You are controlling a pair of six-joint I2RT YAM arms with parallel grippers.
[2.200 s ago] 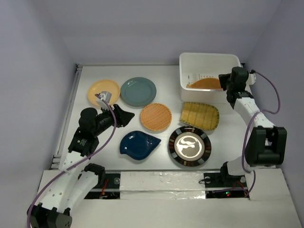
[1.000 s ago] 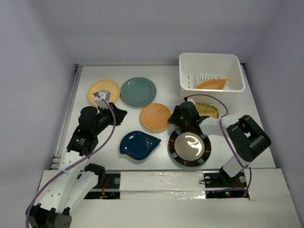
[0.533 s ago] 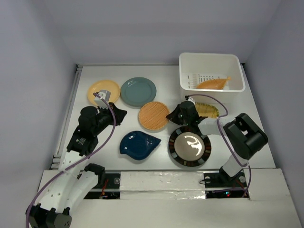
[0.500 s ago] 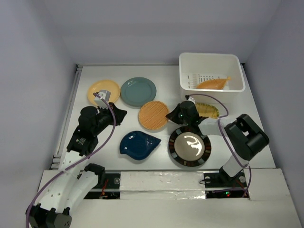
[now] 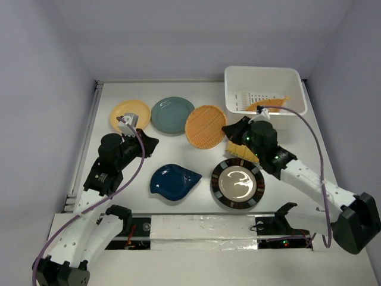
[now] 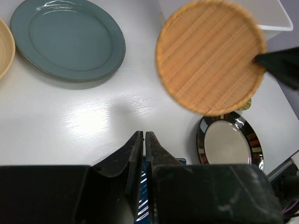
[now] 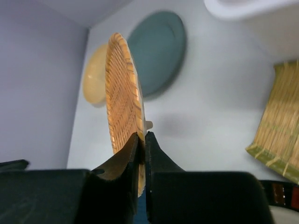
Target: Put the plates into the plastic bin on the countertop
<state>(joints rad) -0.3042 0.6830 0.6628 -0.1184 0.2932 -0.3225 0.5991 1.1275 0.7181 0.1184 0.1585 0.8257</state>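
My right gripper (image 5: 228, 129) is shut on the rim of the orange woven-look plate (image 5: 205, 126) and holds it lifted and tilted above the countertop (image 5: 137, 161), left of the white plastic bin (image 5: 264, 77). In the right wrist view the plate (image 7: 122, 98) stands edge-on between my fingers. The bin holds an orange leaf-shaped dish (image 5: 266, 105). The yellow round (image 5: 130, 114), grey-teal round (image 5: 172, 114), dark blue leaf (image 5: 174, 180), yellow woven leaf (image 5: 241, 151) and black-rimmed plate (image 5: 237, 184) lie on the countertop. My left gripper (image 5: 156, 143) is shut and empty, hovering above the blue leaf.
A raised rim (image 5: 86, 140) runs along the countertop's left edge. Grey walls close in the back and sides. The right arm (image 5: 303, 176) stretches over the yellow woven leaf and past the black-rimmed plate.
My right gripper has lifted the orange woven plate off the countertop and carried it up and right toward the bin. The left arm has not moved.
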